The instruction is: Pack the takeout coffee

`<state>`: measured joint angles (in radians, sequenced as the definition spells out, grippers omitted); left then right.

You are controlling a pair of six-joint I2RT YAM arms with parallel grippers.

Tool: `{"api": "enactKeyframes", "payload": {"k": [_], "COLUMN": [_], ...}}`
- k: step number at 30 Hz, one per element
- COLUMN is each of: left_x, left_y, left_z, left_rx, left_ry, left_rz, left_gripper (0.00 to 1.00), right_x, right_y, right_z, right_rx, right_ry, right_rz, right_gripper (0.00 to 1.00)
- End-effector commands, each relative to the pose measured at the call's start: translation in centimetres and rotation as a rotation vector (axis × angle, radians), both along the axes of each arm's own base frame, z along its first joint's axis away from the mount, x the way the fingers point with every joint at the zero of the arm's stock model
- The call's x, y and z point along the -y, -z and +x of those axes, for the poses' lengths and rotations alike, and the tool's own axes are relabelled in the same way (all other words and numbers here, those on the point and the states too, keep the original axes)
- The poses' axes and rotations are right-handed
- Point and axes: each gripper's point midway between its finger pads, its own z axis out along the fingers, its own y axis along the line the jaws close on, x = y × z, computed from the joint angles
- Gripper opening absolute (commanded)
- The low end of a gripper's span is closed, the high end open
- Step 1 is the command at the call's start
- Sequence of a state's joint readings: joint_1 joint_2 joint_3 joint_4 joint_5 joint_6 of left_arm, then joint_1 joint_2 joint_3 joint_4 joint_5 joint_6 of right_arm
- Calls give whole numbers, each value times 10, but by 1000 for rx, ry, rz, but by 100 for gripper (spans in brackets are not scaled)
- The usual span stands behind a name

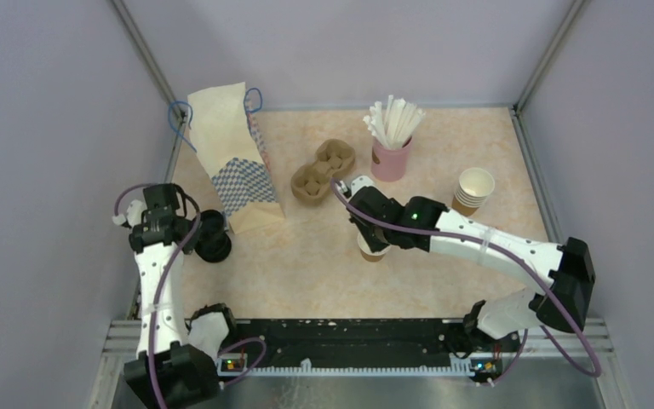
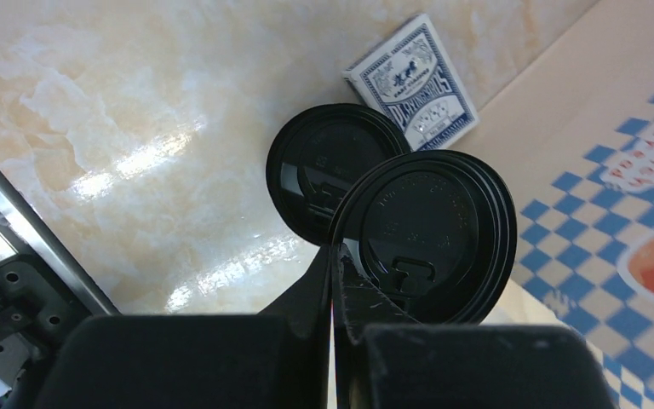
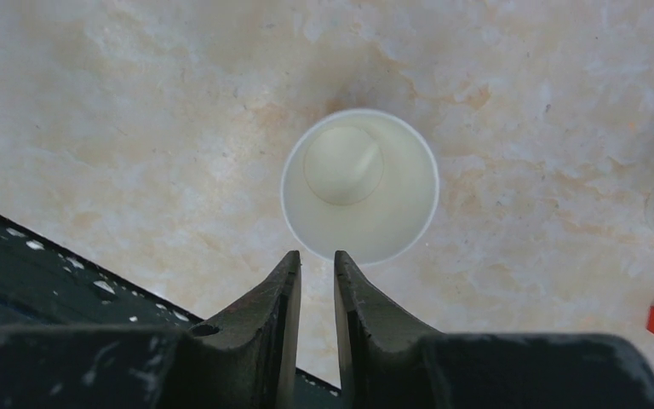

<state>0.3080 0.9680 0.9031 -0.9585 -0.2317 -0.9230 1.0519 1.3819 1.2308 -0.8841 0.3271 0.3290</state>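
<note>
Table [image 1: 306, 273]: marbled beige, grey walls around.
Cup [image 3: 359, 186]: lidless, upright, mid-table.
Right gripper [image 3: 317, 256]: mine, narrowly parted at cup's near rim; grip cannot be told.
Left gripper [image 2: 334, 253]: mine, pinched closed on black lid [image 2: 426, 230].

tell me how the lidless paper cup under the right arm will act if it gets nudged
The paper cup looks empty, its white bottom bare, so it is probably very light and would slide or tip at a nudge. Open-topped, its thin rim would likely buckle under a squeeze. The glossy table probably gives little grip.
</note>
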Motion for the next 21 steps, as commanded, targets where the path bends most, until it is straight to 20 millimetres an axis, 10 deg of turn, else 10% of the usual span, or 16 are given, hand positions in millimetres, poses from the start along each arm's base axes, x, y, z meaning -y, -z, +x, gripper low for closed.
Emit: {"api": "enactKeyframes", "payload": {"k": [1, 6, 21], "left_x": [11, 46, 90], "left_y": [-17, -17, -10], "left_z": [-10, -16, -28], "left_rx": [56, 122, 140], "left_ry": [86, 224, 389], "left_rz": [7, -102, -253], "left_gripper": [0, 0, 0], "right_x": [-42, -101, -225], "right_y": [-24, -55, -53], "right_z": [11, 16, 15], "right_rx": [41, 44, -226], "right_ry": [41, 35, -23], "right_rz": [207, 565, 974], "right_gripper": [22, 58, 53]}}
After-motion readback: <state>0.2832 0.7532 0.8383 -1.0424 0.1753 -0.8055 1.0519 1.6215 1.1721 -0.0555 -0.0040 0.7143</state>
